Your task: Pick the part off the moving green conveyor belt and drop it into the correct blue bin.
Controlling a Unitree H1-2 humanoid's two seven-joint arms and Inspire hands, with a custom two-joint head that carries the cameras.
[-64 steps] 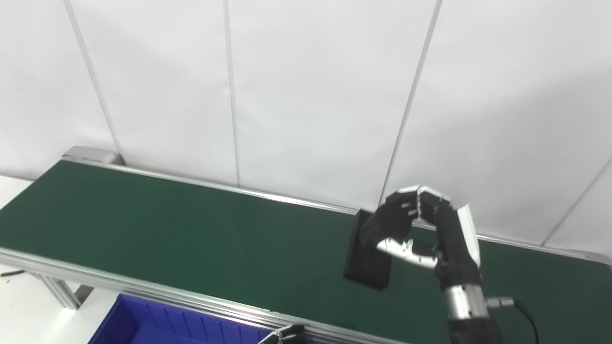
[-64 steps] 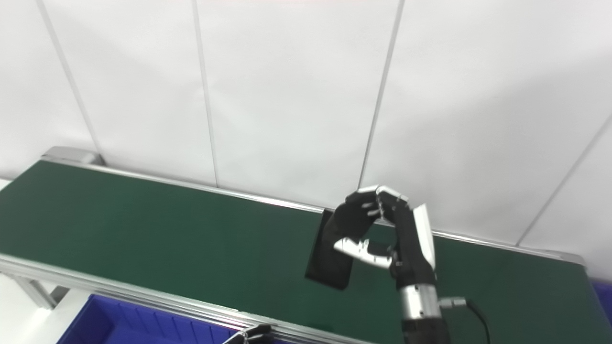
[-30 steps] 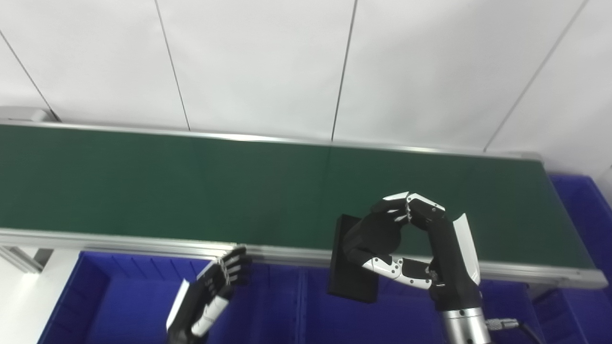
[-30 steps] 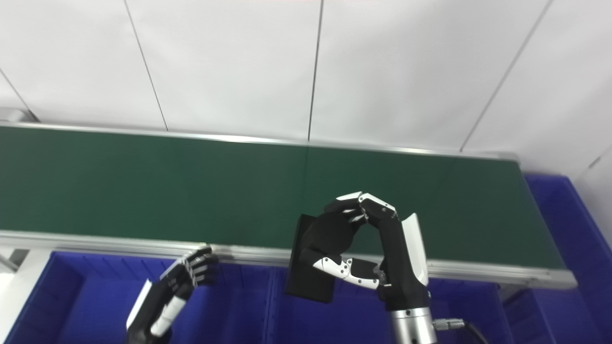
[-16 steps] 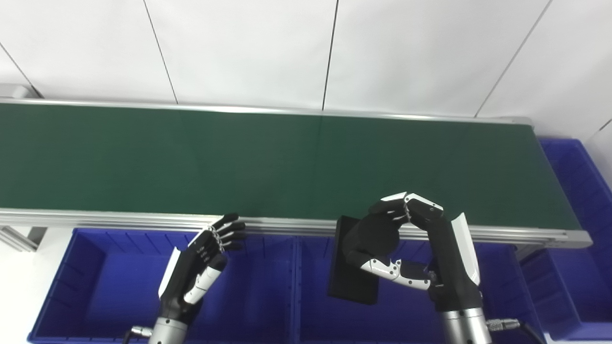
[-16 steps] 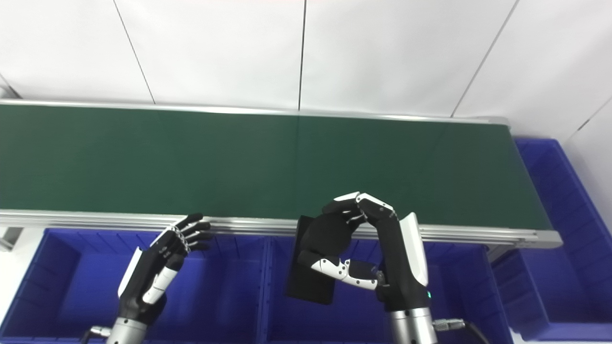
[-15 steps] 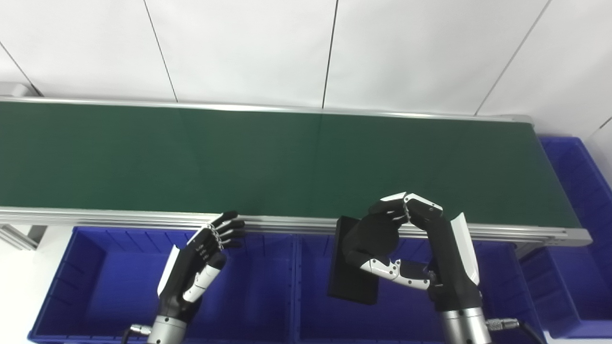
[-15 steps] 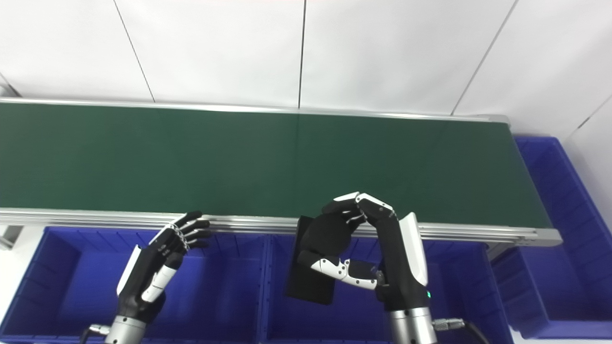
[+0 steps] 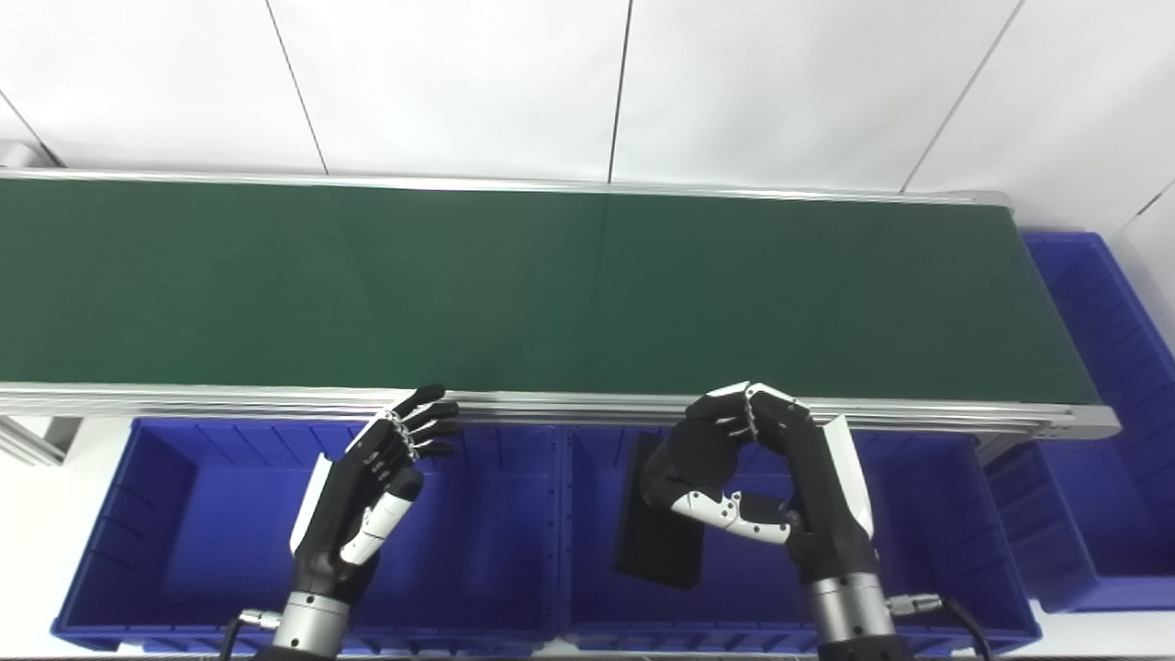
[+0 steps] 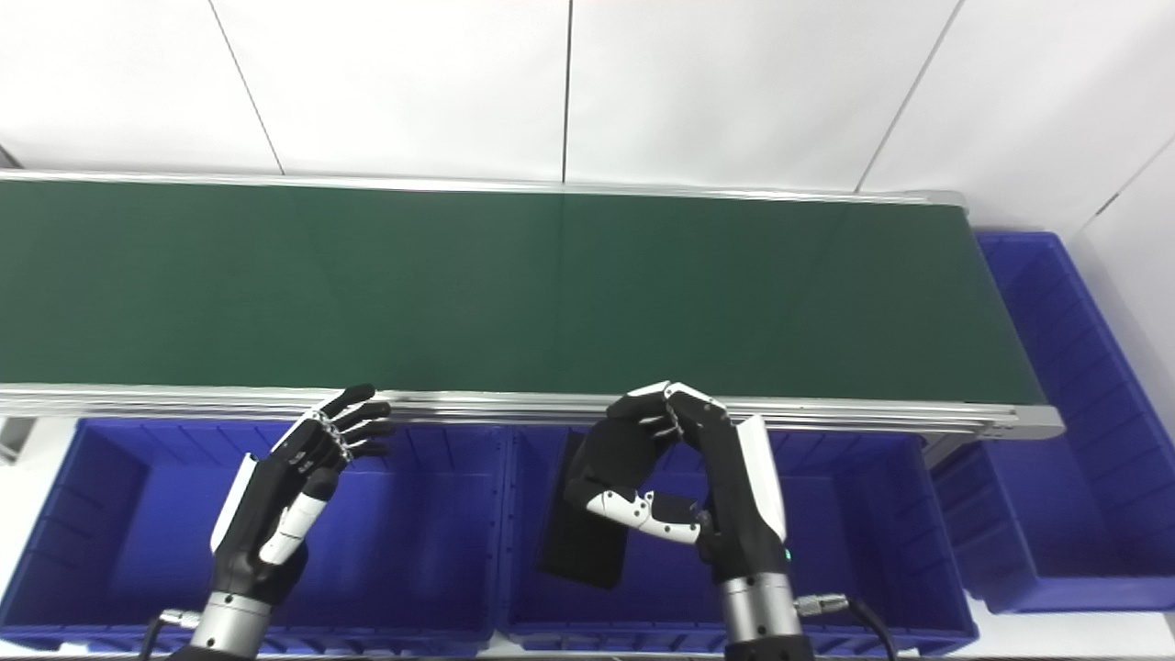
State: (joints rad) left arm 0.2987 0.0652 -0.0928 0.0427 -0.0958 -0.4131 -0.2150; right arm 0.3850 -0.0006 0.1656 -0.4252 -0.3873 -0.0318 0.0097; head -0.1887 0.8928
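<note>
- Gripping a flat black rectangular part [image 9: 656,542], the right hand [image 9: 771,487] has its fingers [image 9: 725,418] curled over the upper right edge of the part and its thumb [image 9: 725,508] pressed across the part's face.
- The part hangs below and to the left of that hand, its long side close to upright and slightly tilted, held up over the middle blue bin [image 9: 927,514] rather than lying in it.
- The part's top edge sits just below the near aluminium rail [image 9: 551,402] of the green conveyor belt [image 9: 514,285]; the part is off the belt.
- The left hand [image 9: 367,496] is held over the left blue bin [image 9: 202,514], holding nothing, its fingers [image 9: 418,427] spread apart and pointing up toward the rail.
- The two hands are well apart, with the divider between the left and middle bins lying between them.
- A third blue bin [image 9: 1097,459] stands at the right end of the belt, beyond the right hand.
- White wall panels [image 9: 459,83] rise behind the belt.
</note>
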